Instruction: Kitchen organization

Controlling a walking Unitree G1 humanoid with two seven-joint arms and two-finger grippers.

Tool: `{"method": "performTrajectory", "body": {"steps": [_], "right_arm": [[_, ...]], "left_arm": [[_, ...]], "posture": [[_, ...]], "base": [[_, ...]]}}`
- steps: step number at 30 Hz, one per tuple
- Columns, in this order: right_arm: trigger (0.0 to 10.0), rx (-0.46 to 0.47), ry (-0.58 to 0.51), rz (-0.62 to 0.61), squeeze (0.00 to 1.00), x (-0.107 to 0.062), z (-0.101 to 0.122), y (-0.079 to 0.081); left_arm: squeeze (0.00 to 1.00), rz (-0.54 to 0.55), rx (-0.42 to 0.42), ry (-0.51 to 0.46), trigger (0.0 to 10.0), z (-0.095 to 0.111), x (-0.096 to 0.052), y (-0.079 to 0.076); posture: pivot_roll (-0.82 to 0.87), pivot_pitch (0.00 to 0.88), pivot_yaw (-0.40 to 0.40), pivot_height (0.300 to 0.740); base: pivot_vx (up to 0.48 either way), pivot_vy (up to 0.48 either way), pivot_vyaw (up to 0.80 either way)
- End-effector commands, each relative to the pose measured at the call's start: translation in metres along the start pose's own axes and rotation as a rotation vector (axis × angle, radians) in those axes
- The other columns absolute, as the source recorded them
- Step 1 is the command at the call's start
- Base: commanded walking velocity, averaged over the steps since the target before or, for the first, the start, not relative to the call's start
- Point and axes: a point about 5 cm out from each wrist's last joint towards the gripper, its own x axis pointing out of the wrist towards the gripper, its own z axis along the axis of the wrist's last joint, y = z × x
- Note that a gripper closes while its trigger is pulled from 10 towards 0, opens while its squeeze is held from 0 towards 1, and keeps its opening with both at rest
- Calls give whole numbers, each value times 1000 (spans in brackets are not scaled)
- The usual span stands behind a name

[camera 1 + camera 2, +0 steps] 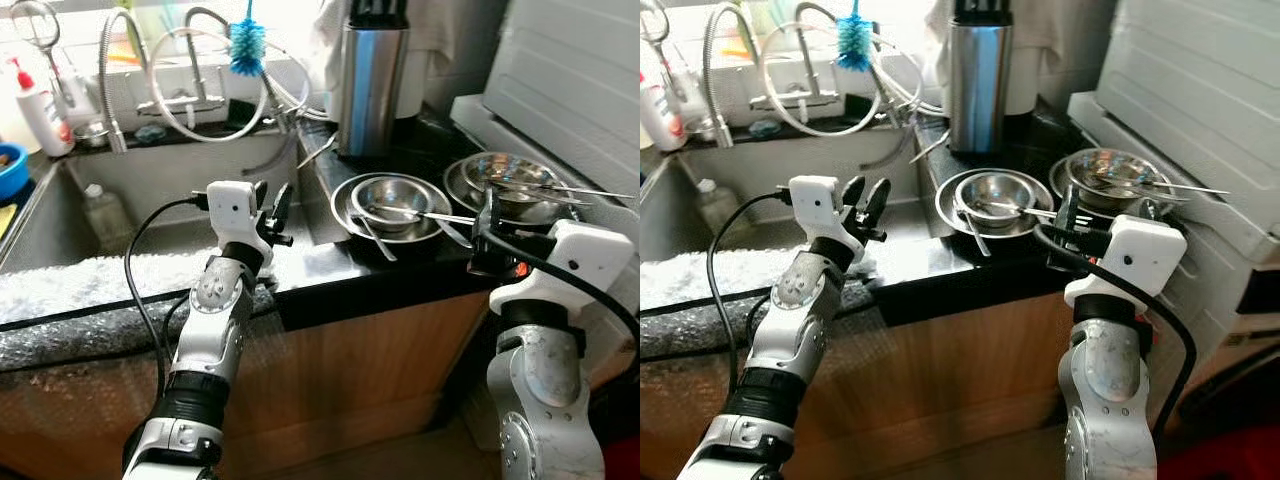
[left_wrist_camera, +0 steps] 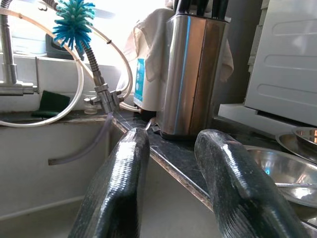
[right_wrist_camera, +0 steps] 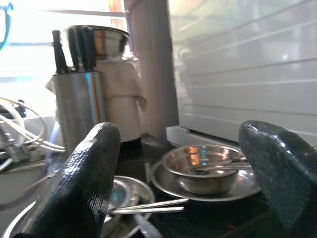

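Black stone counter [image 1: 330,270]: carrying the steel ware between the sink and a white ribbed panel [image 1: 590,70] that is leaning at the robot's right.

Nearer set: a small round steel bowl [image 1: 392,195] is sitting inside a shallow steel plate [image 1: 345,215], with long steel spoons [image 1: 420,213] lying across the bowl's rim and a handle trailing over the plate's edge. This looks like washed ware stacked for sorting, and is judged the task's object.

Farther set: a second steel bowl on its own plate [image 1: 505,180], just beside the first toward the right, is holding thin steel utensils [image 1: 575,190] whose handles are jutting past the rim.

Tall cylindrical steel knife block [image 1: 371,85]: standing upright behind the bowls, dark handles pointing up, presumably kept back from the counter edge.

Grey sink basin [image 1: 120,210]: lying to the left, with coiled spray hoses and a blue bristle brush [image 1: 247,45] hanging above it, likely so it can drip.

Left gripper [image 1: 276,215]: hovering at the sink's corner beside the counter edge, fingers slightly parted, holding nothing.

Right gripper [image 1: 1068,222]: hovering at the counter's front edge, facing the two bowl sets, fingers spread wide and empty, apparently lining up on the steel ware.
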Motion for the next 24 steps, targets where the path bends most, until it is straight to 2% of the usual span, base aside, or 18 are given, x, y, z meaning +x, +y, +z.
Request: {"method": "performTrajectory", "body": {"steps": [1,7,13,20,24], "right_arm": [[10000,3,-2,23,0,1,0,5],[10000,17,5,29,0,1,-1,6],[10000,27,8,27,0,2,-3,7],[10000,29,5,23,0,3,-3,8],[10000,41,14,21,0,3,-4,9]], "left_arm": [[0,3,-7,-16,10000,6,3,0],[0,4,-6,-10,10000,6,4,0],[0,3,-4,-8,10000,6,4,2],[0,-6,0,-12,10000,8,5,0],[0,-32,20,-15,10000,10,5,-4]], "posture": [[-245,0,14,740],[-243,0,15,740],[-240,0,17,740],[-233,0,22,740],[-228,0,24,740]], "base": [[0,304,0],[0,381,0],[0,418,-645],[0,419,0],[0,177,-697]]}}
